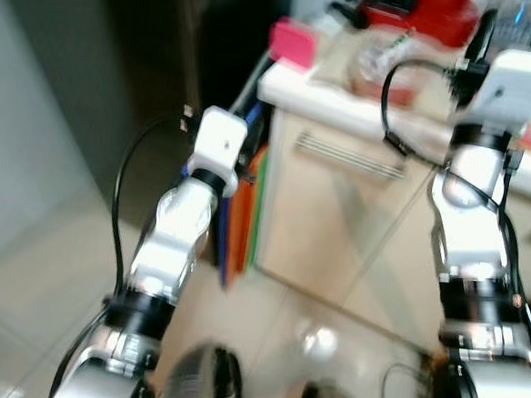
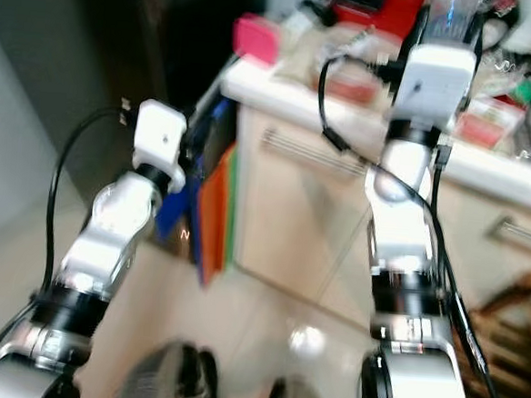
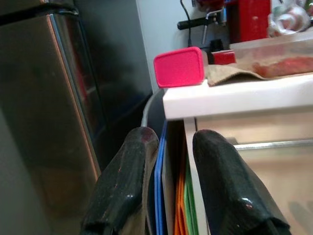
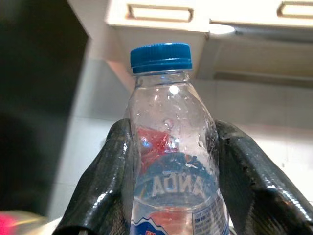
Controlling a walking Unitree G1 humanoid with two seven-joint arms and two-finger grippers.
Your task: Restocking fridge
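My right gripper (image 4: pixel 173 128) is shut on a clear water bottle (image 4: pixel 171 161) with a blue cap (image 4: pixel 161 56) and a blue and red label, held upright. In the eye views the right arm (image 2: pixel 401 218) is raised before the counter, and the bottle (image 2: pixel 452 12) shows blurred above its wrist. The left gripper (image 3: pixel 168 139) is open with nothing between its fingers. It points at the gap between the counter's end and the dark steel fridge (image 3: pixel 49 98), whose door is shut. The left arm (image 1: pixel 176 238) is lower, near the fridge (image 1: pixel 213 31).
A white counter (image 1: pixel 345 100) carries a pink box (image 1: pixel 293 41), a red appliance (image 1: pixel 433 15) and food packs. Blue, orange and green boards (image 1: pixel 241 216) stand between the cabinet (image 1: pixel 348 196) and the fridge. A wooden chair (image 2: pixel 513 307) stands at the right. The floor is pale tile.
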